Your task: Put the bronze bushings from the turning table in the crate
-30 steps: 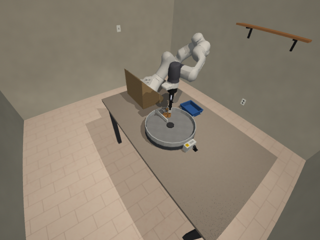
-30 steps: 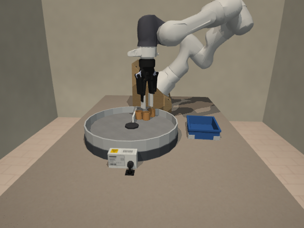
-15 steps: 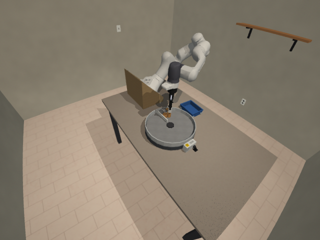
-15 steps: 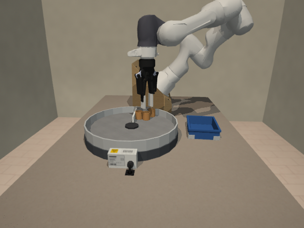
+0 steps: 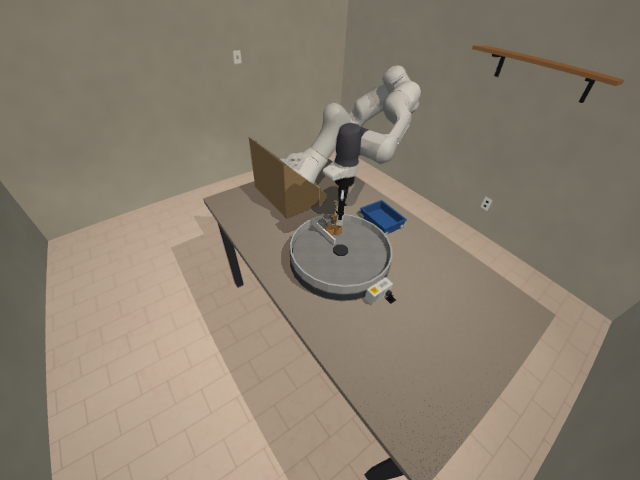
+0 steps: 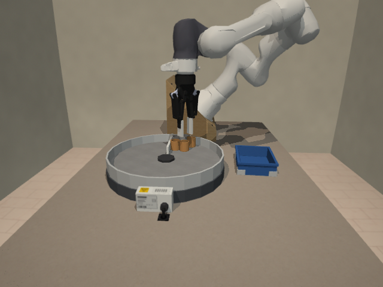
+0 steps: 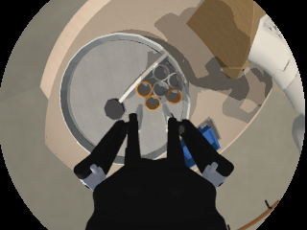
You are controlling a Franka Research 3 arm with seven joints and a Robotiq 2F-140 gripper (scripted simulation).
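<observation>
From here I see the black two-finger gripper [image 5: 339,222] [image 6: 185,134] [image 7: 153,109] pointing down above the round grey, rimmed turning table [image 5: 341,283] [image 6: 165,182] [image 7: 64,96]. Its fingers are part-way apart w/ nothing gripped btwn them. Three orange-brown, hollow cylindrical bronze bushings [image 5: 337,230] [image 6: 184,145] [image 7: 153,108] stand upright on the t'table nr the fingertips, clustered w/ three grey, ring-topped steel bushings [image 7: 153,73]. The straight white bar [image 5: 323,232] [image 6: 168,147] [image 7: 144,77] runs beside the bunch, from nr the black hub [image 5: 340,250] [image 6: 166,158] [image 7: 114,108] twd the rim. The blue rectangular open-top crate [image 5: 382,217] [image 6: 256,170] sits apart from the t'table, on the tabletop.

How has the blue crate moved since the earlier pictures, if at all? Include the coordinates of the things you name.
No, the crate [image 5: 395,225] [image 6: 257,165] [image 7: 208,139] shows no shift: it sits in the same place right of the turning table [image 5: 330,268] [image 6: 139,167] [image 7: 96,72] in the exterior view.
</observation>
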